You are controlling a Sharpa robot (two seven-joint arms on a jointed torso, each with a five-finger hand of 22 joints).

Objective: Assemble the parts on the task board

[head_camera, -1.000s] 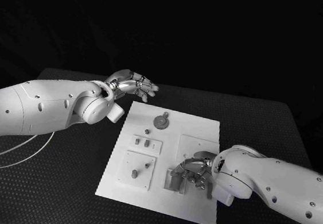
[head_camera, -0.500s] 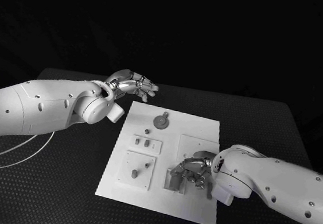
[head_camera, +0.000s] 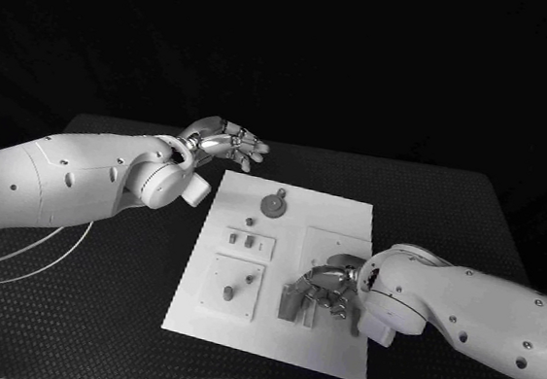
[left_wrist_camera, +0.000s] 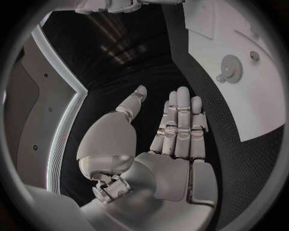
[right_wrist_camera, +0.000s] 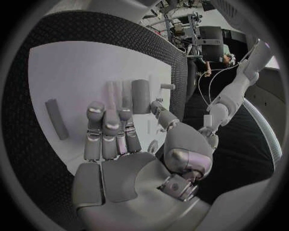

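Observation:
The white task board (head_camera: 339, 222) lies in the middle of the black table. A grey gear (head_camera: 273, 207) sits near its far edge, with small pegs (head_camera: 240, 239) and a short post (head_camera: 228, 292) on its left half. My right hand (head_camera: 328, 287) hovers low over the board's near right part, fingers curled and holding nothing. Two upright grey pieces (head_camera: 296, 306) stand just off its fingertips. In the right wrist view, a grey cylinder (right_wrist_camera: 140, 96) lies just past my right hand (right_wrist_camera: 120, 139), and a grey bar (right_wrist_camera: 56, 119) lies off to the side. My left hand (head_camera: 225, 145) floats open beyond the board's far left corner.
Black mat (head_camera: 85, 296) surrounds the board on all sides. A thin cable (head_camera: 19, 270) trails under my left arm at the near left. In the left wrist view, the gear (left_wrist_camera: 229, 66) and the board (left_wrist_camera: 253, 101) lie off to the side of my left hand (left_wrist_camera: 175, 139).
My right hand has stayed in place over the board's right side, with the two grey pieces near its fingertips. The left arm has stayed still.

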